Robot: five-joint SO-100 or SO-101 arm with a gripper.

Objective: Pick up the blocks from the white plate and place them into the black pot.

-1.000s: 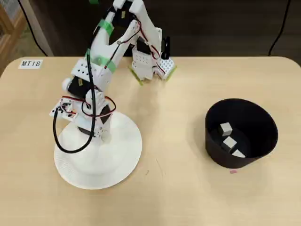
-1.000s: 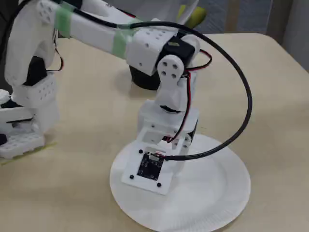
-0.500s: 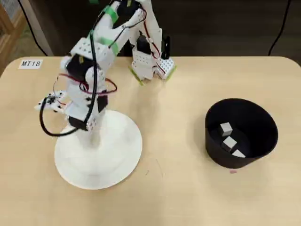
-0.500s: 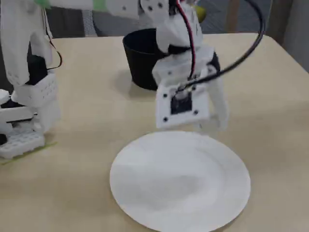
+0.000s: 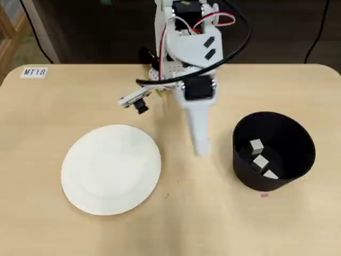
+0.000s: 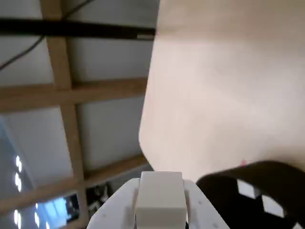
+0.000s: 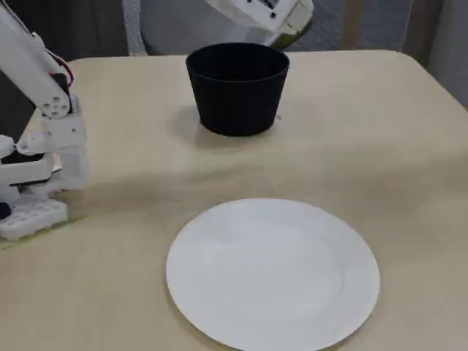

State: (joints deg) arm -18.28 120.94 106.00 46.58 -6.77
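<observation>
Overhead view: arm has swung off the now-bare white plate (image 5: pixel 111 169), jaws clamped on the last block (image 6: pixel 160 198), closing on the black pot (image 5: pixel 273 151).

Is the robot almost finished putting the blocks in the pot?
Almost. Three blocks already lie inside the black pot. The gripper is carrying a fourth block toward it. The white plate has nothing left on it, so only this last drop remains.

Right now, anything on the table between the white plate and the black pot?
Bare tabletop only, in the fixed view between white plate and black pot. Overhead, the pincer hangs above that gap.
</observation>
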